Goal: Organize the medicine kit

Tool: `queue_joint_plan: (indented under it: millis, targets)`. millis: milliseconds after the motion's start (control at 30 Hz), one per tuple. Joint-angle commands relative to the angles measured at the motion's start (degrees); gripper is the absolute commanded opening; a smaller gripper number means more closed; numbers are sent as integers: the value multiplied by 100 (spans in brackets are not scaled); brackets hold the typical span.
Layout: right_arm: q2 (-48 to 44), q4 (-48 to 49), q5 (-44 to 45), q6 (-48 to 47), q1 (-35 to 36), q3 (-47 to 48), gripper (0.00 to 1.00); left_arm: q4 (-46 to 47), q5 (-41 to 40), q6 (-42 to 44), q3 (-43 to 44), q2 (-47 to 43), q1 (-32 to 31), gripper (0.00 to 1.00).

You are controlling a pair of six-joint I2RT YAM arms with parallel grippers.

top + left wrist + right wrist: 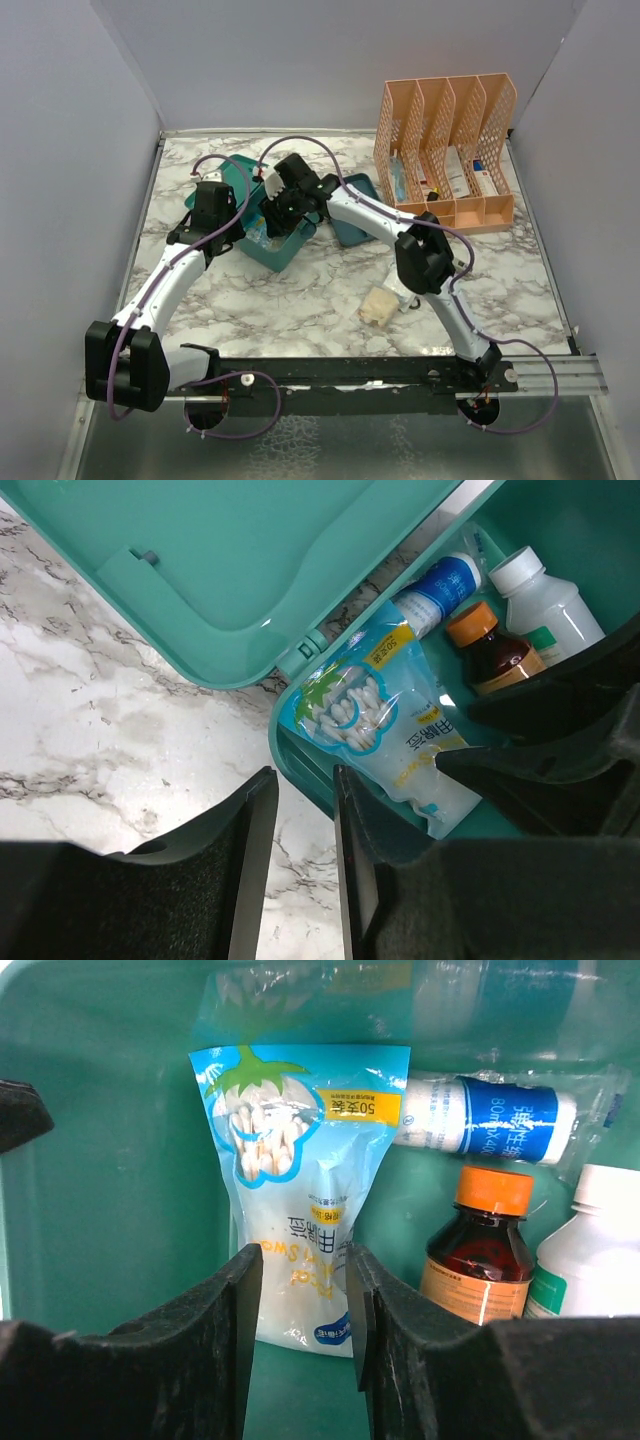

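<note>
Carefully, you needed to lift your right pincer [303, 1260], spread apart above the swab bag [300, 1150], straight out of the medicine kit [100, 1160].

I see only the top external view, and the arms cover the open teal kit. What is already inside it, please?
Observer: In the medicine kit lie a cotton swab bag, a blue-labelled bandage roll, a brown bottle with an orange cap and a white bottle.
Operator: Does the right gripper hold the bag?
Observer: No. The right gripper has its jaws apart; the bag shows beyond the gap, not pinched.
Operator: And the left one?
Observer: The left gripper hovers over the kit's corner.
</note>
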Motion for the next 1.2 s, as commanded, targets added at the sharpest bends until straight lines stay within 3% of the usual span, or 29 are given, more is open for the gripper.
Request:
queue_joint_plan:
  millis: [0, 233, 433, 633, 867, 1033, 1167]
  targets:
    - [-366, -42, 201, 282, -27, 309, 41, 81, 46, 38, 125, -12, 11, 31]
    - [-632, 132, 572, 648, -124, 515, 43, 72, -38, 199, 124, -65, 6, 24]
    - [-1359, 545, 1144, 1145, -286, 262, 43, 51, 0, 417, 359, -213, 7, 38]
    - [-2418, 881, 2033, 1674, -365, -721, 42, 121, 24, 661, 615, -584, 7, 52]
    - [-3887, 560, 3939, 2741, -408, -2304, 42, 452, 185, 1238, 795, -1256, 7, 61]
    - [-4904, 24, 4818, 3749, -462, -3584, 42, 1066, 632, 1641, 916, -1536, 6, 68]
    - [-5428, -710, 5097, 4683, -497, -4473, 43, 1445, 1229, 1493, 1037, -1561, 8, 77]
